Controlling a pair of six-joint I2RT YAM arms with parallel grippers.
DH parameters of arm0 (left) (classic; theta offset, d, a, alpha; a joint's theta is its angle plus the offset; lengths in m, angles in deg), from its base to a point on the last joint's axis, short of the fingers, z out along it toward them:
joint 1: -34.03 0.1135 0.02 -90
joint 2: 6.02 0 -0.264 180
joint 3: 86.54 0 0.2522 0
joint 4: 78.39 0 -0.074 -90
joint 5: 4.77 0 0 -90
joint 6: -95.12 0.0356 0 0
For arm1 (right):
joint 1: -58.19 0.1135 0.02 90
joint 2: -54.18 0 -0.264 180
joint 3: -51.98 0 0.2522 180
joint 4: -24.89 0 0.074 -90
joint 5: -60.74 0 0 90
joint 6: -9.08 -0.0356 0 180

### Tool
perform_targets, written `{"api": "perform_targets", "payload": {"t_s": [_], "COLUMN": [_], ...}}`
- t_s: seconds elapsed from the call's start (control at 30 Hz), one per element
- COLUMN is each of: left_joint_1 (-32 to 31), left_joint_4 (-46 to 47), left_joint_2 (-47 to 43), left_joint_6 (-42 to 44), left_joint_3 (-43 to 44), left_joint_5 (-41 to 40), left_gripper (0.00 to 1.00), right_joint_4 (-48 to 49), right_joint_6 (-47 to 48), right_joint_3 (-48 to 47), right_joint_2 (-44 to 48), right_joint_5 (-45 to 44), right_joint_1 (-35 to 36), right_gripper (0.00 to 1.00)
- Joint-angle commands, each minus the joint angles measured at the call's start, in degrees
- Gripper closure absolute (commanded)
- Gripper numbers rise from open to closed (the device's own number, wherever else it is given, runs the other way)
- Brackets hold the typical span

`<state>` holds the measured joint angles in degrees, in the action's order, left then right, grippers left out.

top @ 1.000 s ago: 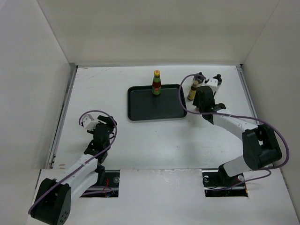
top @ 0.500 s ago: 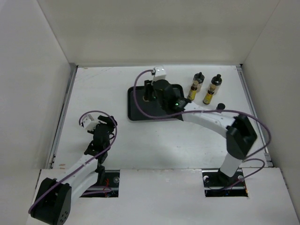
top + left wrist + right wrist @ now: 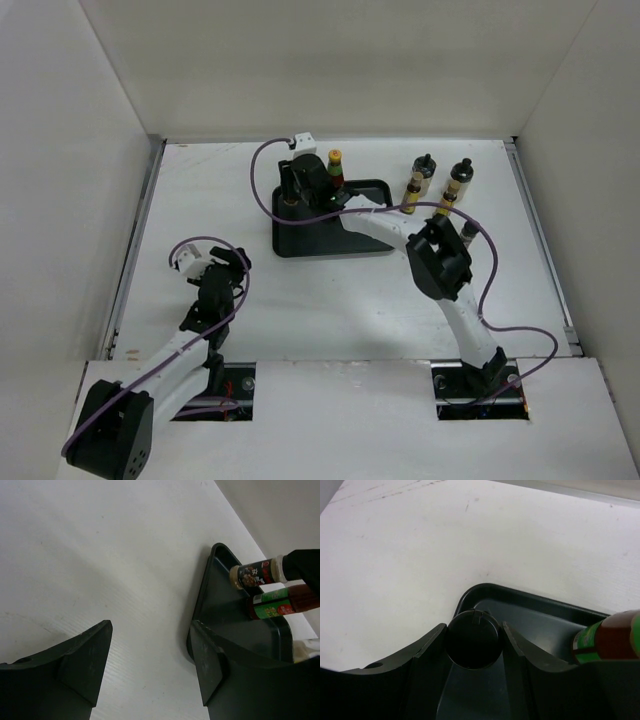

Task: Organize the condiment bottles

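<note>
Links of the right arm hide most of the black-capped bottle (image 3: 252, 573) from above. The wrist view shows its cap clamped in the right pincer (image 3: 472, 647). Half a second ago that pincer hung over the middle of the tray (image 3: 320, 240); now it is at the far-left corner, left of the red bottle (image 3: 335, 176). Two yellow-labelled bottles (image 3: 414, 188) stand on the tabletop (image 3: 200, 200) right of the tray. The left pincer (image 3: 150, 650) stays apart, empty.

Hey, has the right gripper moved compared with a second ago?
Yes. The right gripper has swung left, from beside the tray's right edge to over its far-left corner, carrying a bottle.
</note>
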<state>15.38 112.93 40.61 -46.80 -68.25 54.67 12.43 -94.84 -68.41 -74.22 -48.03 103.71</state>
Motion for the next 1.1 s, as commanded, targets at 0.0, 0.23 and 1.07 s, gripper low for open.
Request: {"api": "perform_targets", "payload": {"t_s": [0.0, 0.23, 1.07], "left_joint_1": [0.33, 0.33, 0.86], "left_joint_4": [3.66, 5.15, 5.42], "left_joint_2": [0.83, 1.97, 1.44], "left_joint_6": [-0.55, -0.37, -0.37], "left_joint_3": [-0.14, -0.05, -0.32], "left_joint_5": [1.56, 2.62, 3.05], "left_gripper": [0.38, 0.38, 0.35], "right_joint_4": [1.51, 0.72, 23.56], "right_joint_6": [-0.85, -1.82, -3.58], "right_joint_3": [-4.46, -9.38, 31.85], "right_joint_2": [-2.02, -6.95, 37.9], "right_joint_5": [0.22, 0.48, 1.55], "right_joint_1": [-1.18, -1.18, -2.04], "right_gripper": [0.65, 0.63, 0.28]}}
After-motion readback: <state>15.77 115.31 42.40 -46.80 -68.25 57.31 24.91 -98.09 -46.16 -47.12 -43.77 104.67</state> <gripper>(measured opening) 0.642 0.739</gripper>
